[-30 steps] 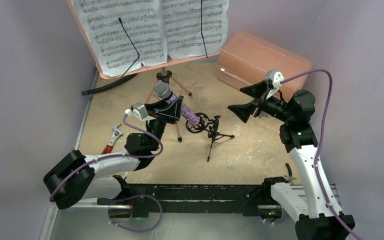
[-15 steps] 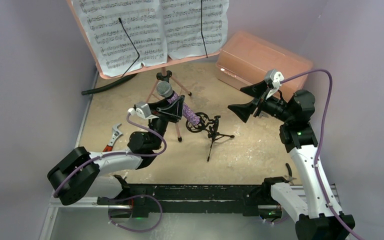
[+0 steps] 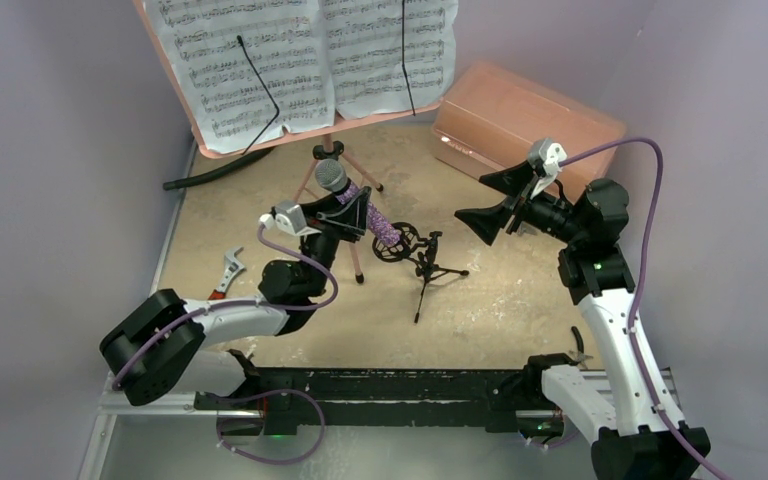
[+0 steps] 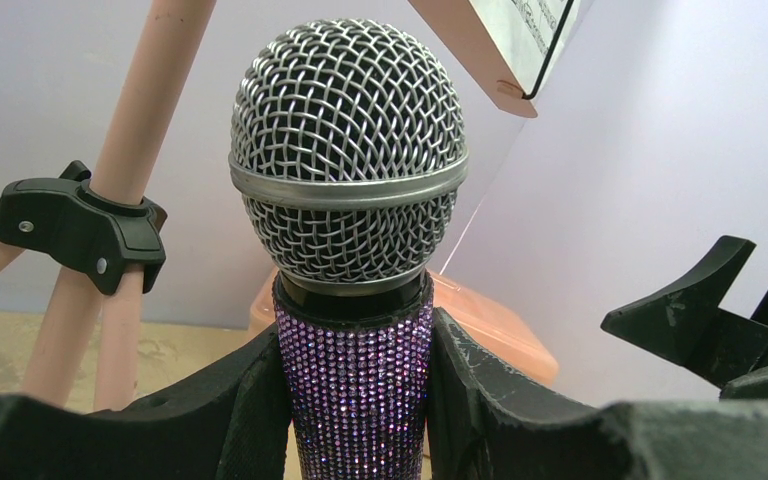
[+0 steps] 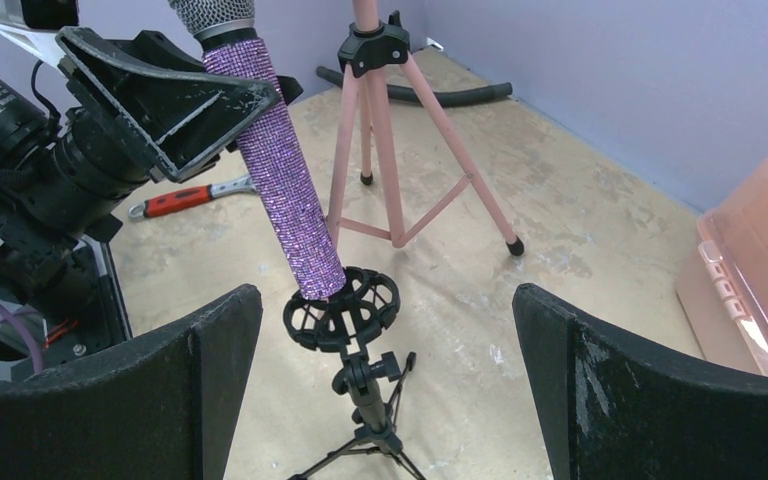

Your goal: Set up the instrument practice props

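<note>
My left gripper (image 3: 352, 215) is shut on the purple glitter microphone (image 3: 360, 209), seen close up in the left wrist view (image 4: 352, 390). The mic is tilted, its lower end at the ring mount (image 5: 343, 307) of the small black tripod mic stand (image 3: 426, 267); I cannot tell whether it is seated. The pink music stand (image 3: 335, 150) stands at the back on its tripod legs (image 5: 380, 130), holding white sheet-music pages (image 3: 300, 55). My right gripper (image 3: 487, 205) is open and empty, hovering right of the mic stand, which shows between its fingers in the right wrist view (image 5: 385, 390).
A salmon plastic box (image 3: 525, 120) sits at the back right. A red-handled wrench (image 3: 222, 280) lies at the left by the left arm. A black hose (image 3: 210, 172) lies along the back left wall. Purple walls enclose the tan table (image 3: 500, 300).
My left arm has shifted slightly right and forward, carrying the microphone closer to upright over the ring mount. The right arm has not moved.
</note>
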`<act>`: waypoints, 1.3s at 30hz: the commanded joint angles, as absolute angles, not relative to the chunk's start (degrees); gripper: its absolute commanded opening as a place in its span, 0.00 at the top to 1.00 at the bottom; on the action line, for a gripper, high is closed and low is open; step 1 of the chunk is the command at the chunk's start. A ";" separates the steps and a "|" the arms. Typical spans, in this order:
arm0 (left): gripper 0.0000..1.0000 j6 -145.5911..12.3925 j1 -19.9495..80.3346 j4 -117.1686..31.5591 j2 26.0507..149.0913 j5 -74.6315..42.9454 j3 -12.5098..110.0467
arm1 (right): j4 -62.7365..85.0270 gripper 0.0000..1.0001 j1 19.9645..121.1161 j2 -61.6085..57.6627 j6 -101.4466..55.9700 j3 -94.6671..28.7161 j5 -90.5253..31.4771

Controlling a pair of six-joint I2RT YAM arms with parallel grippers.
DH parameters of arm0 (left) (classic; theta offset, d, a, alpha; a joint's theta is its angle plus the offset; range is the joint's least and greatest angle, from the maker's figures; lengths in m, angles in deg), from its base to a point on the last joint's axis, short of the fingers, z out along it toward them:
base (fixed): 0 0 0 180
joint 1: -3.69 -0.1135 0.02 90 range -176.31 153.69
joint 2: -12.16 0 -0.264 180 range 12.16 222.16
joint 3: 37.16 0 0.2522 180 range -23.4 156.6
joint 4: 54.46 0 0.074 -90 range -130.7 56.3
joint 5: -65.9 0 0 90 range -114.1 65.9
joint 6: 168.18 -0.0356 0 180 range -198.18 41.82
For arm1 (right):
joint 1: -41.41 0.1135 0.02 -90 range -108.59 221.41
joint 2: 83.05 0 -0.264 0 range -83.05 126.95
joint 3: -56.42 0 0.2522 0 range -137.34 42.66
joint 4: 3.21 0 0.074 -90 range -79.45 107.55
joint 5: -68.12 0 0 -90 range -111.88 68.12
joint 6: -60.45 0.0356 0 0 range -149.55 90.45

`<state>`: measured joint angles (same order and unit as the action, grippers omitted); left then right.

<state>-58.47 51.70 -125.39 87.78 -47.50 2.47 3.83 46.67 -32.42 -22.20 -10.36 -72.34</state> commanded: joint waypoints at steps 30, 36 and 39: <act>1.00 -62.01 51.03 -137.90 85.29 -46.81 6.51 | 1.87 0.02 47.77 -32.02 -21.74 -11.04 -72.60; 1.00 -62.81 50.96 -133.37 83.40 -45.22 6.65 | 1.39 0.02 47.94 -31.47 -21.65 -11.76 -72.84; 1.00 -63.52 51.03 -131.07 81.91 -44.98 6.20 | 1.10 0.02 48.52 -30.52 -21.61 -12.08 -73.03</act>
